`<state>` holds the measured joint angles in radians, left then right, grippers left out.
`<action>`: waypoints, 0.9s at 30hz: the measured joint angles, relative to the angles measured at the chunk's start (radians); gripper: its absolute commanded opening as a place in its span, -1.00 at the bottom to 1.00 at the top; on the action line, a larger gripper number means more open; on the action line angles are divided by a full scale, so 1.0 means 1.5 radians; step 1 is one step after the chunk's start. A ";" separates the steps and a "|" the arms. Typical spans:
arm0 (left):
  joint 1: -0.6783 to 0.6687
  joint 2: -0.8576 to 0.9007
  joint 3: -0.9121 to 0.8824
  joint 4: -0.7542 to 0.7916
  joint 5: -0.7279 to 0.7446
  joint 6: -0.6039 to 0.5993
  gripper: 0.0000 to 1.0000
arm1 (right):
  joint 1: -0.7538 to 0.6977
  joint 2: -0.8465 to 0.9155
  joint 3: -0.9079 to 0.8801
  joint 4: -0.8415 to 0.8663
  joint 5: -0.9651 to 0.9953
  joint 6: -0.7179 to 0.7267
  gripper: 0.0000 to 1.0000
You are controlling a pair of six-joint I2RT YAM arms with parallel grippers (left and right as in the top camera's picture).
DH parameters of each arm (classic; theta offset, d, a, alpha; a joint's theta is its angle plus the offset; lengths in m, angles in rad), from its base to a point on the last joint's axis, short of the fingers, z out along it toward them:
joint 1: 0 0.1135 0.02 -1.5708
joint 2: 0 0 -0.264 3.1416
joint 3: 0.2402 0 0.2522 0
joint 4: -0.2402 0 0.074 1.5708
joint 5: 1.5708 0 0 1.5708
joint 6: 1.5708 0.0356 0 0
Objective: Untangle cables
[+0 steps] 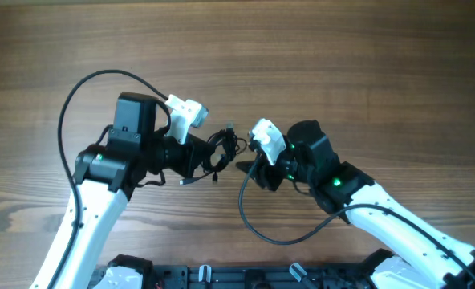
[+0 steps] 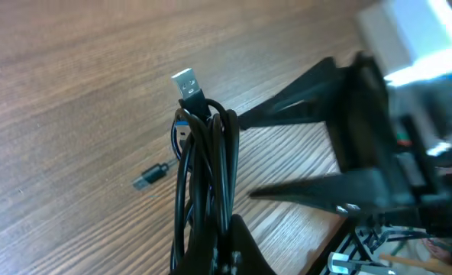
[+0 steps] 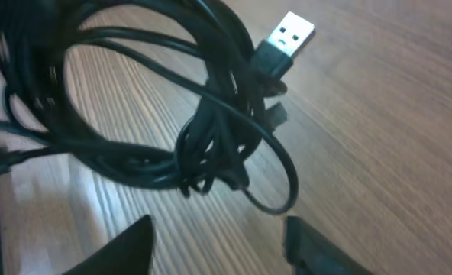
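Observation:
The cables (image 1: 224, 147) are a bundle of thin black cords hanging between the two arms, just above the wooden table. My left gripper (image 1: 206, 157) is shut on the bundle's near end, its fingers (image 2: 245, 244) pinched round the cords (image 2: 207, 168). A silver USB plug (image 2: 184, 80) sticks up from the top of the bundle. A small plug (image 2: 150, 177) hangs from the bundle. My right gripper (image 1: 245, 165) faces the bundle from the right and stands open, with nothing between its fingers (image 3: 123, 248). The looped cords (image 3: 142, 122) and USB plug (image 3: 291, 34) hang just beyond its tips.
Thicker black arm cables arc over the table: one loops behind the left arm (image 1: 77, 92), another curves below the right gripper (image 1: 257, 225). A black rail (image 1: 221, 277) runs along the table's near edge. Bare wood (image 1: 342, 56) lies beyond both arms.

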<state>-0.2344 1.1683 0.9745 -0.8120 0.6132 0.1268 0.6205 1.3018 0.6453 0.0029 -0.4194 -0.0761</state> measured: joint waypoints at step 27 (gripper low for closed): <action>0.000 -0.018 0.000 -0.055 0.056 0.002 -0.92 | -0.001 0.085 0.000 0.077 -0.005 -0.181 -0.91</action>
<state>-0.2344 1.1412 0.9745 -0.8951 0.6979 0.1303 0.6197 1.4296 0.6456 0.1177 -0.4263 -0.3473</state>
